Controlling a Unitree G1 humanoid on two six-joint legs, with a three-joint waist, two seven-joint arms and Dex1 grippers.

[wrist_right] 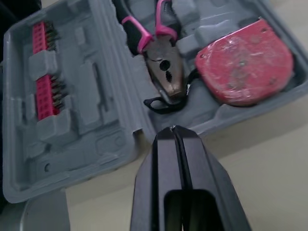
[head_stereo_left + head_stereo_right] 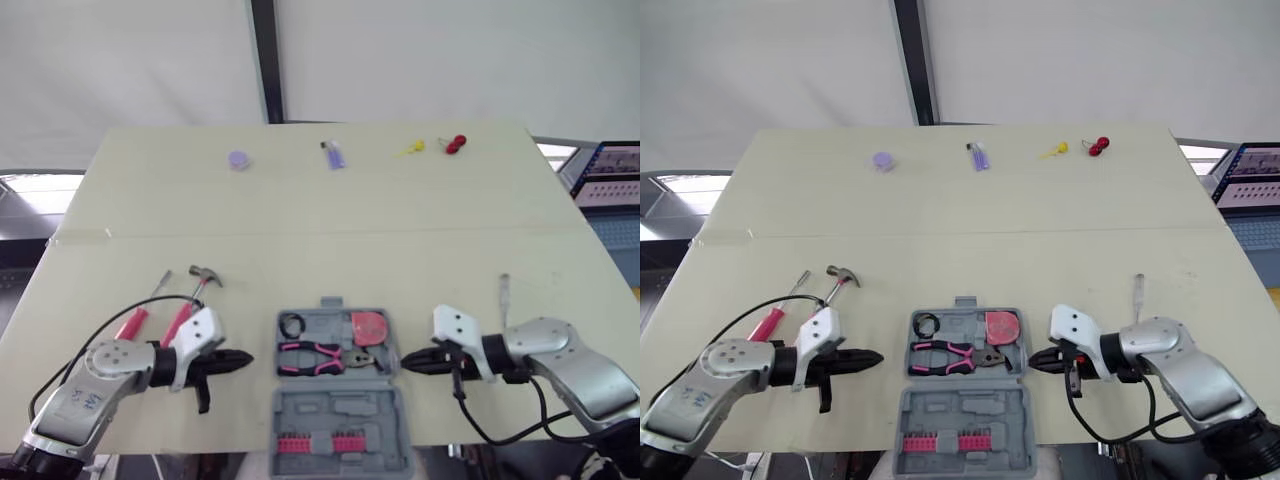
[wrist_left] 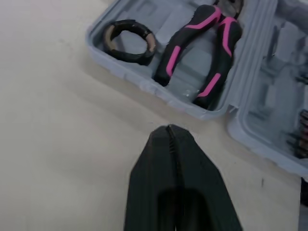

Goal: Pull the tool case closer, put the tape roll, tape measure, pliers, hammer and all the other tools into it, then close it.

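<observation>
The right gripper (image 1: 174,132) has its two black fingers pressed together, the tip just beside the rim of the open grey tool case (image 1: 91,101). In the farther half lie the pliers (image 1: 166,72) with pink and black handles, and beside them the red tape measure (image 1: 245,60). The other half holds a red strip of bits (image 1: 44,82). The case rests on a pale table (image 1: 269,168).

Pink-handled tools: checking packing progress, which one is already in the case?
The pliers, lying in the case; the hammer and the screwdriver lie out on the table by the left gripper.
</observation>
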